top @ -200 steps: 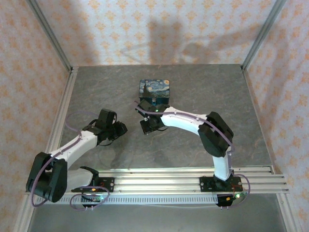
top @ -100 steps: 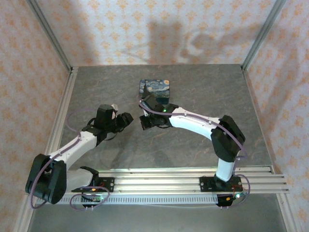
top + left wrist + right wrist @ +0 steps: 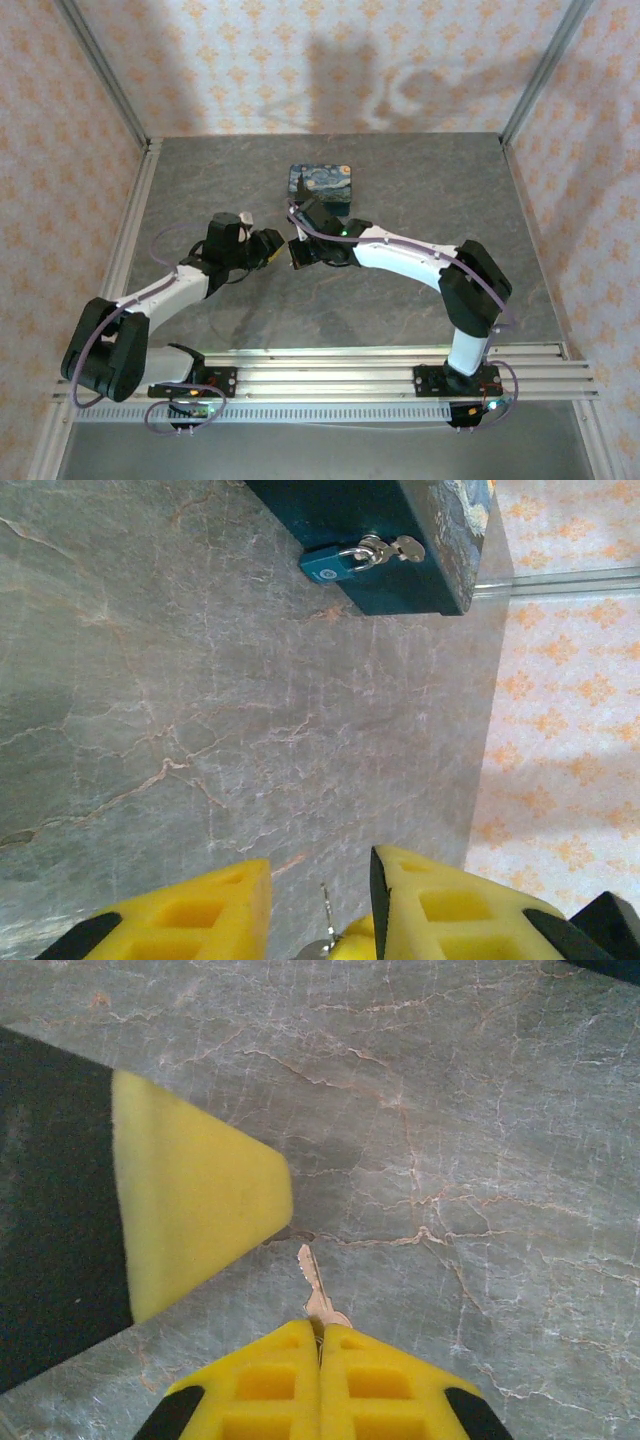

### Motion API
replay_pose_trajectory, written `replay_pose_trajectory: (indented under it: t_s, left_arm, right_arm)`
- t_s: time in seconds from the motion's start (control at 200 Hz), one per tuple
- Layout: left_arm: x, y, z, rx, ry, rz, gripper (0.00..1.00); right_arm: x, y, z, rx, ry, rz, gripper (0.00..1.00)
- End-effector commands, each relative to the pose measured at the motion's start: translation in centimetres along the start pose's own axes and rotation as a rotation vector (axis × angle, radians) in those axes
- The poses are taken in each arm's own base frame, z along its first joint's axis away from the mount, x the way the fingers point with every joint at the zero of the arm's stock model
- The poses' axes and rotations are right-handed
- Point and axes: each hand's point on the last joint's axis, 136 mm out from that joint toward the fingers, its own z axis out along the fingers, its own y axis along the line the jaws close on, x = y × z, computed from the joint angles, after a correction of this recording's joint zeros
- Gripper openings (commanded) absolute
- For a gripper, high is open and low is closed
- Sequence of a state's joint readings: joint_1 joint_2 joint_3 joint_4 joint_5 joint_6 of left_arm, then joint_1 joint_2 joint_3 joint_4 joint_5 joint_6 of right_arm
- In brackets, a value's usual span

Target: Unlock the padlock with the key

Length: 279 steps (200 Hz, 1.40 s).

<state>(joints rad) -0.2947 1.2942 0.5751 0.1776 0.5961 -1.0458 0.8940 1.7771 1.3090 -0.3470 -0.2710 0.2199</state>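
Grey stone-patterned tabletop (image 3: 430,180), walled in by orange floral paper, with a small dark-blue painted tin box (image 3: 322,182) standing toward the back centre. On the box face turned toward the left wrist camera sits the padlock (image 3: 332,564). It is a tiny blue body which lies crosswise in that view, with its metal shackle (image 3: 364,552) at the right end threaded through the box's clasp. The right gripper (image 3: 320,1328) has its yellow fingers pressed flat together on the head of the key (image 3: 312,1278), and the thin silvery blade sticks straight out past the fingertips. From above, that gripper sits just in front of the box and points leftward, so the blade aims at the left gripper (image 3: 320,868) rather than at the lock. The left gripper's fingers are parted by a narrow gap and clamp nothing; a thin silvery sliver in that gap is probably the same blade. One of its pads (image 3: 195,1200) lies just beside the blade tip. From the left wrist the padlock is straight ahead of the parted jaws, well apart across bare table. The right arm looks nearer the box, but the blade's long axis would need swinging round toward the padlock's body, and the keyhole cannot be made out
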Motion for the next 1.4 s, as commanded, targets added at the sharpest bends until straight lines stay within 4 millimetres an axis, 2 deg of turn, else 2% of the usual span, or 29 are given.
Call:
replay_pose_trajectory:
  t_s: [0.0, 0.33, 0.465, 0.606, 0.746, 0.821, 0.936, 0.996, 1.141, 1.271, 1.391]
  left_arm:
    - [-0.3, -2.6, 0.3, 0.081, 0.006, 0.002, 0.31]
    - [0.4, -2.6, 1.2, 0.082, 0.041, -0.005, 0.29]
    - [0.4, -2.6, 1.4, 0.081, 0.044, -0.001, 0.21]
    - [0.4, -2.8, 1.2, 0.074, 0.043, 0.029, 0.00]
    - [0.2, -3.2, 0.8, 0.050, 0.041, 0.101, 0.00]
    - [-0.1, -4.2, 0.3, 0.059, 0.031, 0.173, 0.00]
    - [-0.7, -5.8, -0.9, 0.067, -0.006, 0.332, 0.00]
    - [-1.0, -7.0, -1.7, 0.083, -0.027, 0.443, 0.00]
    - [-1.2, -10.5, -3.4, 0.154, -0.050, 0.709, 0.00]
    - [0.0, -14.8, -4.9, 0.266, 0.021, 0.938, 0.00]
    - [1.4, -17.9, -5.9, 0.362, 0.144, 1.031, 0.00]
  right_arm:
    - [-1.5, 0.9, -1.5, -0.039, -0.071, 0.014, 0.00]
    - [-1.8, 1.2, -1.5, -0.055, -0.093, 0.020, 0.00]
    - [-1.8, 1.2, -1.4, -0.058, -0.097, 0.022, 0.00]
    - [-1.9, 1.2, -1.5, -0.058, -0.105, 0.027, 0.00]
    - [-2.3, 1.1, -1.9, -0.052, -0.127, 0.028, 0.00]
    - [-2.7, 0.9, -2.5, -0.040, -0.149, 0.029, 0.02]
    - [-3.7, 0.9, -4.7, -0.041, -0.224, 0.019, 0.40]
    - [-4.1, 1.2, -6.3, -0.075, -0.259, 0.005, 0.50]
    - [-5.0, 1.5, -11.5, -0.277, -0.335, 0.030, 0.59]
    - [-5.8, 0.9, -15.6, -0.459, -0.386, 0.089, 0.59]
    - [-6.2, 1.4, -18.4, -0.532, -0.455, 0.052, 0.58]
